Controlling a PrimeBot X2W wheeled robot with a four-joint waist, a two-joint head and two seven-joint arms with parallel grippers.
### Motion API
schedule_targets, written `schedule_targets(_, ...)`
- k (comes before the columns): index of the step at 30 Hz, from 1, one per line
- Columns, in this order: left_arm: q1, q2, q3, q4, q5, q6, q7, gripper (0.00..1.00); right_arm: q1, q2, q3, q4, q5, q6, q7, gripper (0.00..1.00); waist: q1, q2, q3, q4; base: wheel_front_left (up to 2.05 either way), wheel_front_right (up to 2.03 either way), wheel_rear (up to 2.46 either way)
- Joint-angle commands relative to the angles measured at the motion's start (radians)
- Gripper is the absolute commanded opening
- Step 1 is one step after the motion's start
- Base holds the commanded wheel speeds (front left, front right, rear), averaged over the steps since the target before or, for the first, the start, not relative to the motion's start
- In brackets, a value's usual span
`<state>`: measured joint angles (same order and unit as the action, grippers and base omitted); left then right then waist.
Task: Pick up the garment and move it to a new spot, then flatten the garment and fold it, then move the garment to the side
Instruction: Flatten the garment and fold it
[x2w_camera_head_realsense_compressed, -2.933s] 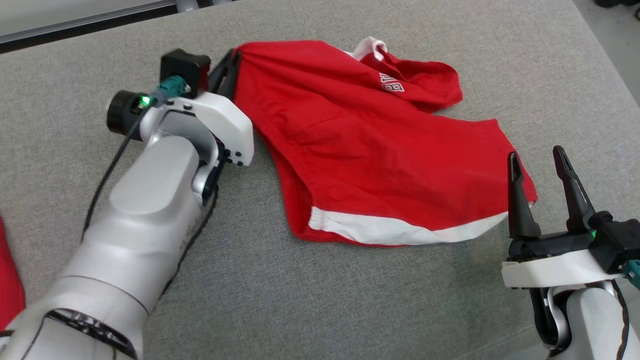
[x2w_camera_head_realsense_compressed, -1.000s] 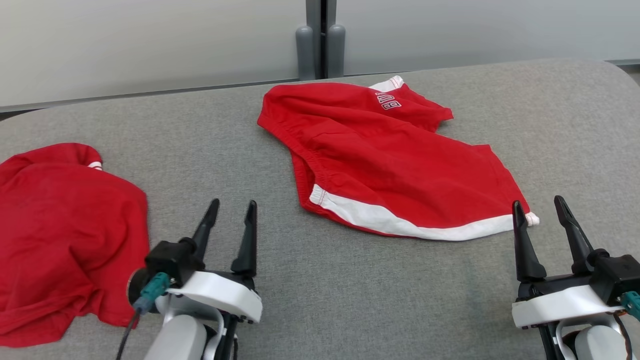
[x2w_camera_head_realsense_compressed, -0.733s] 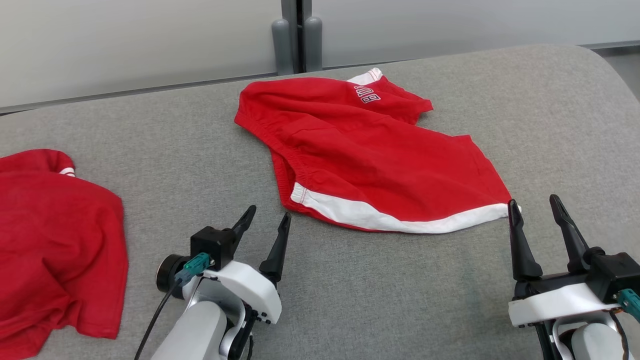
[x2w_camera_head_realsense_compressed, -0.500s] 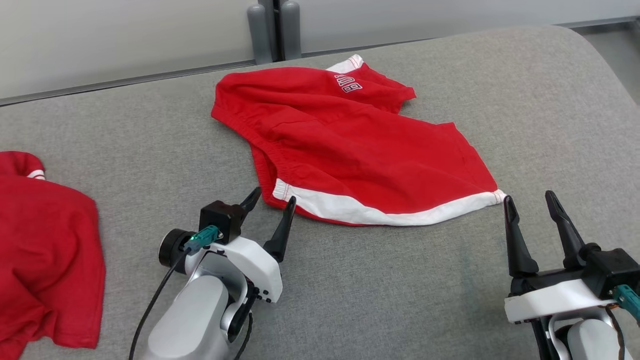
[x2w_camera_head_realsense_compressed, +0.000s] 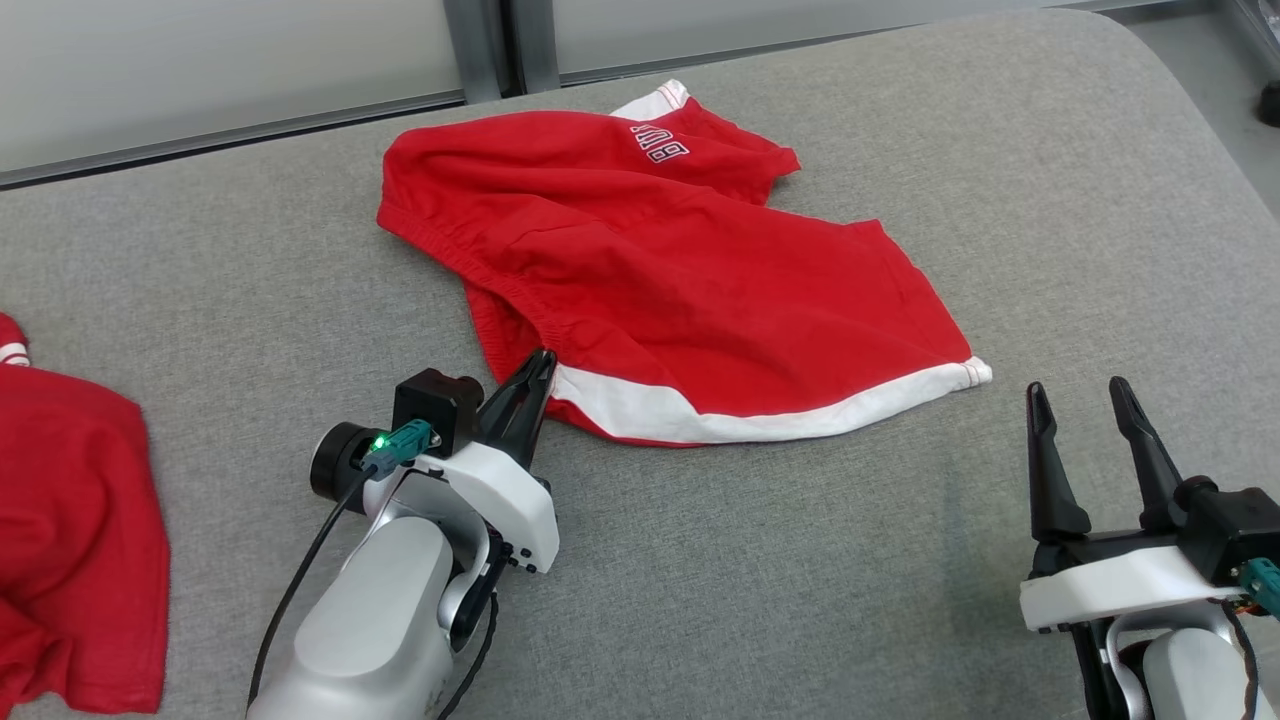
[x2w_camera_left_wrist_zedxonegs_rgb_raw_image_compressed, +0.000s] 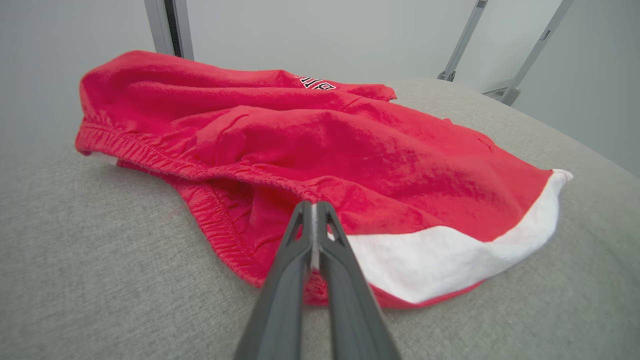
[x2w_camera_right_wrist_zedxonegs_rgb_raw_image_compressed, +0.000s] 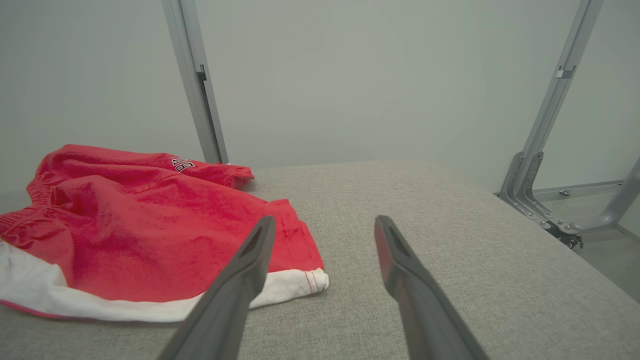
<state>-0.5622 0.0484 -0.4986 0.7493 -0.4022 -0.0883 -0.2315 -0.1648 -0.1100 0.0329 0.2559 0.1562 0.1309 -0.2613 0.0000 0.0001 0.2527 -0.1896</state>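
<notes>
The red garment (x2w_camera_head_realsense_compressed: 680, 290) lies spread and rumpled on the grey tabletop (x2w_camera_head_realsense_compressed: 800, 560), towards the far middle, its white band along the near edge. The left pincer (x2w_camera_head_realsense_compressed: 543, 358) is clenched on the garment's near left corner, where that band begins. The right pincer (x2w_camera_head_realsense_compressed: 1078, 390) stands released at the near right, just clear of the band's right end. Another red cloth (x2w_camera_head_realsense_compressed: 70, 520) lies at the far left.

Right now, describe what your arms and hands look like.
The left hand and right hand each have two long, dark, tapering fingers on a black base, with a white shell behind. The left forearm is rounded and silver-grey. A teal plug sits at each wrist; a green light glows by the left one, and a black cable runs down that arm.
</notes>
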Motion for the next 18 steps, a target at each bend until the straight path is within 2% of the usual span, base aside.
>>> schedule_targets(1,-0.012,0.004,-0.001,-0.003,-0.001,-0.002,-0.009,0.0,-0.018,0.004,-0.011,0.009,-0.007,0.0,-0.006,1.0,0.0,-0.0001,-0.002,0.009,0.0,0.0,0.0)
schedule_targets(5,-0.002,0.004,0.0,-0.025,-0.01,0.009,-0.021,0.0,-0.031,0.02,-0.043,0.059,-0.001,0.0,-0.005,1.0,0.0,-0.0001,-0.005,0.035,0.0,0.0,0.0)
schedule_targets(18,0.024,0.004,-0.037,-0.111,-0.026,0.019,-0.032,0.0,-0.171,0.032,-0.101,0.389,0.055,0.0,-0.003,1.0,0.0,-0.0001,0.001,0.118,0.0,0.0,0.0)
